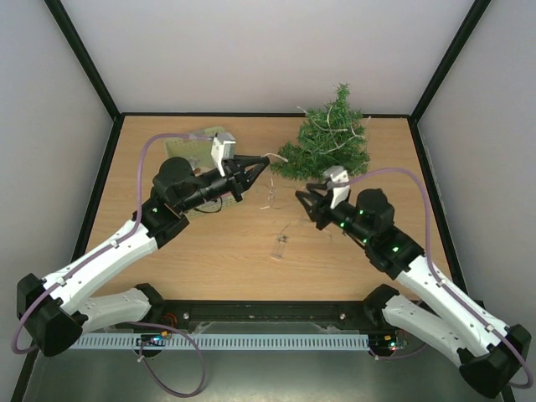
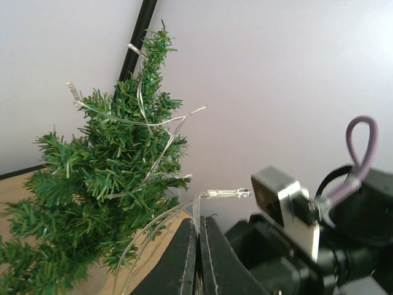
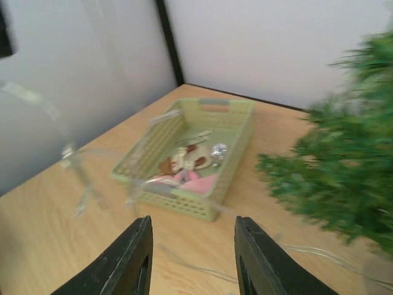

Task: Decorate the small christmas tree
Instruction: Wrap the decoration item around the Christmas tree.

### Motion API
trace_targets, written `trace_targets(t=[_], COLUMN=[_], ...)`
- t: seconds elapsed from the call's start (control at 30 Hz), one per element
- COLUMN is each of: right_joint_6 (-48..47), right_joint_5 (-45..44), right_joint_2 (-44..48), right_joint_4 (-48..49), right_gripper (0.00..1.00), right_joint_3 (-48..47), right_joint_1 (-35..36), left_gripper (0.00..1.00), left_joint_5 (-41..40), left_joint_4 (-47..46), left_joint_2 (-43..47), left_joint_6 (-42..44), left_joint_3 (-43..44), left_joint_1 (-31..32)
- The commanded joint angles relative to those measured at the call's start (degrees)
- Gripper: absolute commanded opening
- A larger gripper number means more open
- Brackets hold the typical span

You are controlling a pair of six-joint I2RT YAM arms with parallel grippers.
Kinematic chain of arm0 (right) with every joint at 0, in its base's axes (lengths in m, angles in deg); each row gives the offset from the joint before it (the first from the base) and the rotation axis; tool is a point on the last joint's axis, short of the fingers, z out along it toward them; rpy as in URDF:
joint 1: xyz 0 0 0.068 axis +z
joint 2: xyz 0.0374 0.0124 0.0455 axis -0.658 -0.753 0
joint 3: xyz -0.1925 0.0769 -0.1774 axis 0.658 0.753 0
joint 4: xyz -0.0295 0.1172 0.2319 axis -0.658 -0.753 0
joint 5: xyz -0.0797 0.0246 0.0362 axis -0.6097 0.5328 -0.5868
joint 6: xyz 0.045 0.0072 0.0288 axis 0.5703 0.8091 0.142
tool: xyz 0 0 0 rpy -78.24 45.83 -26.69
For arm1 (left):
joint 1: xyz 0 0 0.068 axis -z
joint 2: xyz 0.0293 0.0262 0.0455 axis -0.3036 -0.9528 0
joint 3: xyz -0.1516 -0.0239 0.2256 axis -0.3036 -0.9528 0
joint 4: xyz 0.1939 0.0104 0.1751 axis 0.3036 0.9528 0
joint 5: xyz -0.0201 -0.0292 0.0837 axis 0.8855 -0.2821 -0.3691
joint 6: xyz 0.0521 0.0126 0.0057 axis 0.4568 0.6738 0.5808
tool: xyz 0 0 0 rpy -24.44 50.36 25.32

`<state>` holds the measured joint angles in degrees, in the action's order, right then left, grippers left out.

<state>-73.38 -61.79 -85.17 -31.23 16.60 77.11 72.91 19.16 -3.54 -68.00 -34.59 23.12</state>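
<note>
The small christmas tree [image 1: 329, 139] stands at the back right of the table, a clear string of lights [image 2: 153, 126] draped over its branches. My left gripper [image 1: 265, 164] hovers just left of the tree, shut on a loop of that string [image 2: 201, 206]; one small bulb [image 2: 232, 194] sticks out above the jaws. More of the string [image 1: 280, 241] trails down onto the table between the arms. My right gripper [image 1: 307, 206] sits low in front of the tree, open with nothing between its fingers. In the right wrist view the tree [image 3: 344, 175] is a blur at the right.
A pale green basket [image 3: 236, 132] holding small ornaments lies at the back left, partly under my left arm in the top view [image 1: 203, 136]. Thin wire [image 3: 310, 252] runs across the wood near the tree's foot. Walls close in the table on three sides.
</note>
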Motion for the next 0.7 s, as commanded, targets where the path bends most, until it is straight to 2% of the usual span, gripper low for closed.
trace_targets(t=[0.0, 0.2, 0.37, 0.67], right_joint_6=[-6.15, -11.23, -17.6, -28.89], right_joint_5=[-0.9, -6.44, -10.72, -11.41], right_joint_2=[0.02, -6.05, -11.18, -17.21], right_joint_4=[13.91, 22.85, 34.96, 39.38], right_gripper=[0.36, 0.4, 0.44, 0.48], right_joint_3=[4.62, 8.42, 13.64, 15.3], right_joint_1=[6.82, 13.04, 14.87, 14.93], left_gripper=[0.03, 0.02, 0.02, 0.02], left_joint_5=[2.21, 2.01, 2.74, 2.81], left_joint_4=[-4.72, -6.0, -8.24, -9.28], left_joint_2=[-0.57, -0.18, 0.51, 1.42], left_joint_6=[-4.93, -6.89, -8.36, -9.36], left_joint_3=[1.24, 0.92, 0.3, -0.59], left_joint_1=[-0.45, -0.45, -0.45, -0.45])
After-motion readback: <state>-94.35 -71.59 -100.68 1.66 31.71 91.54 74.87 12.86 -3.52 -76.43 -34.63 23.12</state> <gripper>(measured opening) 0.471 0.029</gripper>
